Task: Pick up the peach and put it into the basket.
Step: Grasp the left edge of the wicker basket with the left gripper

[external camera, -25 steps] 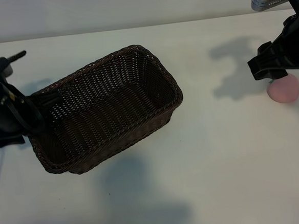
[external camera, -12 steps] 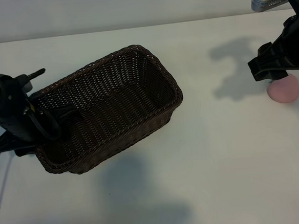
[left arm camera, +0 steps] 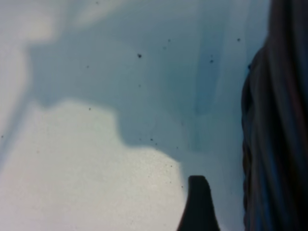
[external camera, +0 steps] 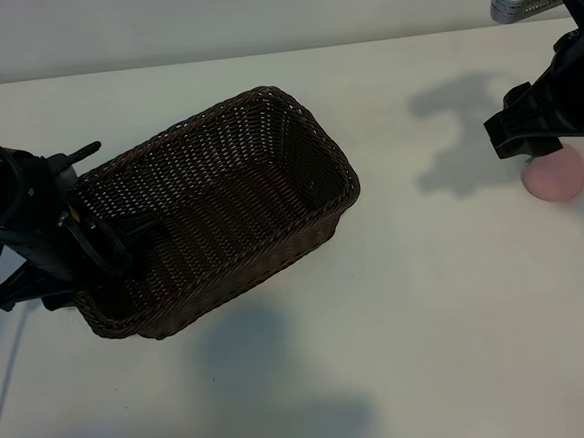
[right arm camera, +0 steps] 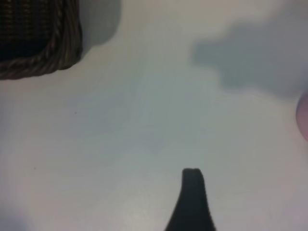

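Observation:
The dark brown wicker basket [external camera: 220,199] lies slanted on the white table, left of centre. My left gripper [external camera: 113,241] is at the basket's near-left end and stands open, one dark finger reaching over the rim into the basket. In the left wrist view one fingertip [left arm camera: 197,199] shows just beside the basket wall [left arm camera: 276,120]. At the far right the pale pink peach [external camera: 558,176] rests on the table. My right gripper [external camera: 535,142] hovers over its left side, open, hiding part of it. The right wrist view catches the peach [right arm camera: 303,115] only at its edge.
The white table [external camera: 429,320] spreads bare between the basket and the peach and along the front. Its back edge meets a pale wall [external camera: 257,11]. A corner of the basket [right arm camera: 38,43] appears in the right wrist view.
The left arm has come down at the basket's left end, and the basket has shifted slightly to the right. The right arm and the peach have stayed still.

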Robot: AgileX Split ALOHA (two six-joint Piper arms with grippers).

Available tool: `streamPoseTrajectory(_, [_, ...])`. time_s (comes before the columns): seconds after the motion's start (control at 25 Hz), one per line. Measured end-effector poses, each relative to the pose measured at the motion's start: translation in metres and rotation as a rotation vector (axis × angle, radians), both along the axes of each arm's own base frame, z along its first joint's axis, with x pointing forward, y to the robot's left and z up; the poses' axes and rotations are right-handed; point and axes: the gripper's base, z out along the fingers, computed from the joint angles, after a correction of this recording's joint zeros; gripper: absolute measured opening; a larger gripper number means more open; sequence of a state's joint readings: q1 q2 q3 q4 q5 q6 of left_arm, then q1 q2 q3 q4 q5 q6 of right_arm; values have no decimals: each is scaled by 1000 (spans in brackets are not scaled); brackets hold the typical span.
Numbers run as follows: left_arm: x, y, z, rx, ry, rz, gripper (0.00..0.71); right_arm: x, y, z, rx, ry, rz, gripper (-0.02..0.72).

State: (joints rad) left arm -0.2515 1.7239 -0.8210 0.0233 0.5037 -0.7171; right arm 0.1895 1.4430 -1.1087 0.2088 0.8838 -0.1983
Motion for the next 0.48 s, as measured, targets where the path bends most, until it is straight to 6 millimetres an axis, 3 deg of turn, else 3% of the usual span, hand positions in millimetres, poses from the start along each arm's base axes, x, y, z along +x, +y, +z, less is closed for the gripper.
streamPoseTrajectory(0.2, [0, 0, 0, -7, 2, 15, 411, 0, 0, 0, 0, 0, 0, 561])
streamPoseTrajectory(0.48, [0, 0, 0, -6, 1, 7, 400, 0, 0, 0, 0, 0, 0, 561])
